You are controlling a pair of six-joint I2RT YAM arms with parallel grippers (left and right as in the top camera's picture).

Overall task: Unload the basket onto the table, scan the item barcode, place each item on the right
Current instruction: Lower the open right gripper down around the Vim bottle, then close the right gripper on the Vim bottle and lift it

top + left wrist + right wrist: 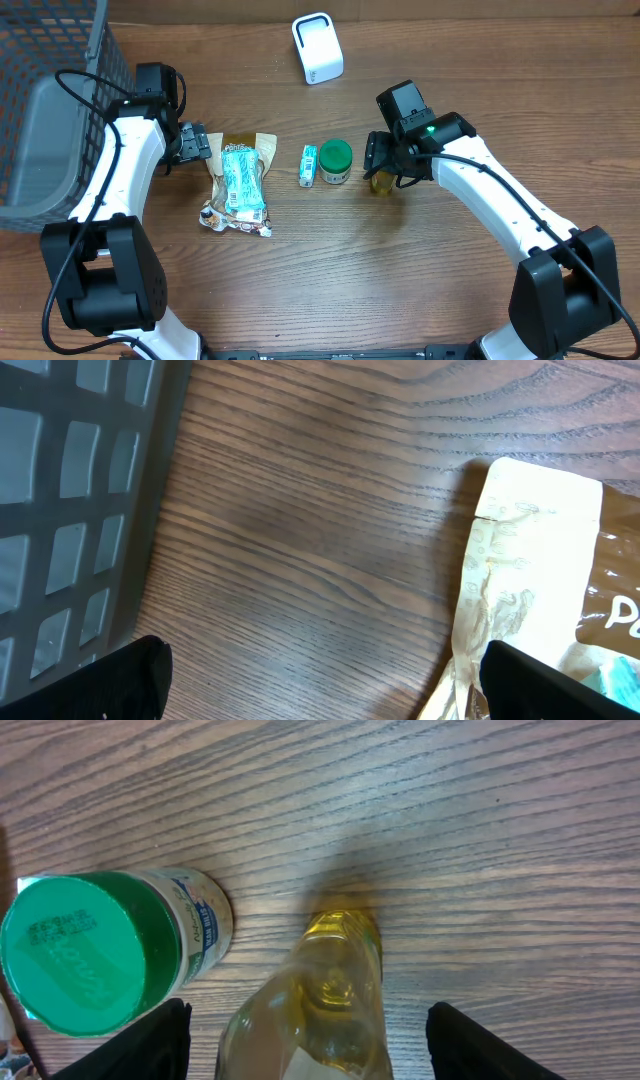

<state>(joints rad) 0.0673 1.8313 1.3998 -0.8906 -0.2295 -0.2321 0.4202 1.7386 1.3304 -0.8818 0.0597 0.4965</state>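
A small bottle of yellow liquid (325,990) stands on the wooden table between the fingers of my right gripper (310,1045). The jaws are open, with a gap showing on each side of the bottle. From overhead the bottle (381,183) shows just under the right gripper (385,160). A white barcode scanner (317,47) stands at the back of the table. My left gripper (320,680) is open over bare wood, its right finger (560,685) at the edge of a tan snack bag (530,560).
A green-lidded jar (335,160) stands just left of the bottle, close to my right gripper's left finger (140,1045). A small teal box (308,165) sits beside it. A grey mesh basket (40,120) fills the far left.
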